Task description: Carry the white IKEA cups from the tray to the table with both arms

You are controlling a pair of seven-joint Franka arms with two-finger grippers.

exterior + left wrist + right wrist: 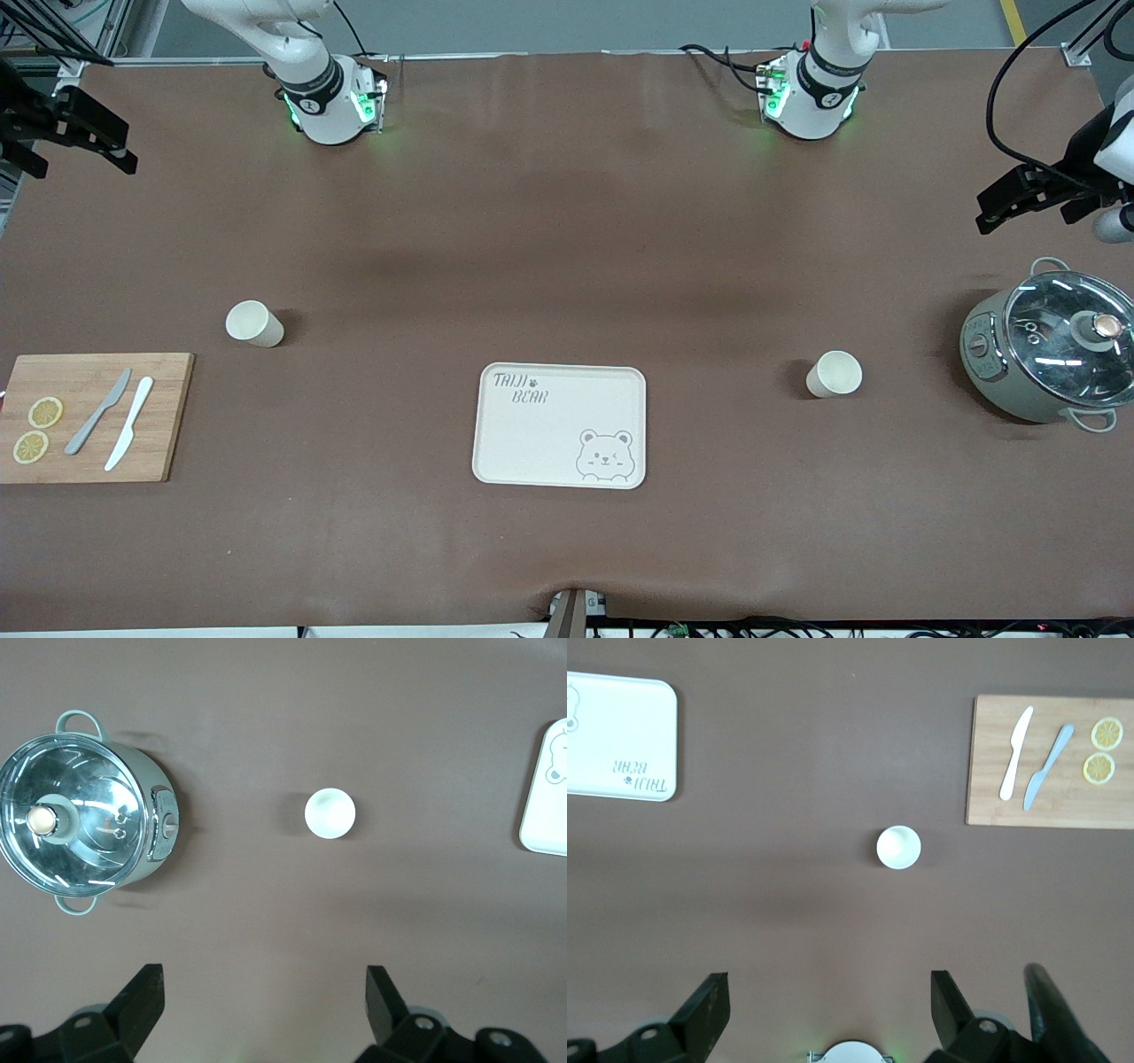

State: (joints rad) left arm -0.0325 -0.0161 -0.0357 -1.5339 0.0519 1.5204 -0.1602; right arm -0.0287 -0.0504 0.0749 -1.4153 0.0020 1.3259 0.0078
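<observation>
Two small cream-white cups stand upright on the brown table. One cup (254, 323) is toward the right arm's end and shows in the right wrist view (898, 847). The other cup (834, 374) is toward the left arm's end and shows in the left wrist view (330, 812). The cream bear-printed tray (549, 434) lies between them, nearer the front camera. My right gripper (111, 142) is open and empty, high over the table's edge at its end (829, 1005). My left gripper (997, 208) is open and empty, high over the table above the pot (264, 1001).
A grey-green pot with a glass lid (1050, 359) stands beside the cup at the left arm's end. A wooden cutting board (159, 416) with two knives and two lemon slices lies at the right arm's end, nearer the front camera than that cup.
</observation>
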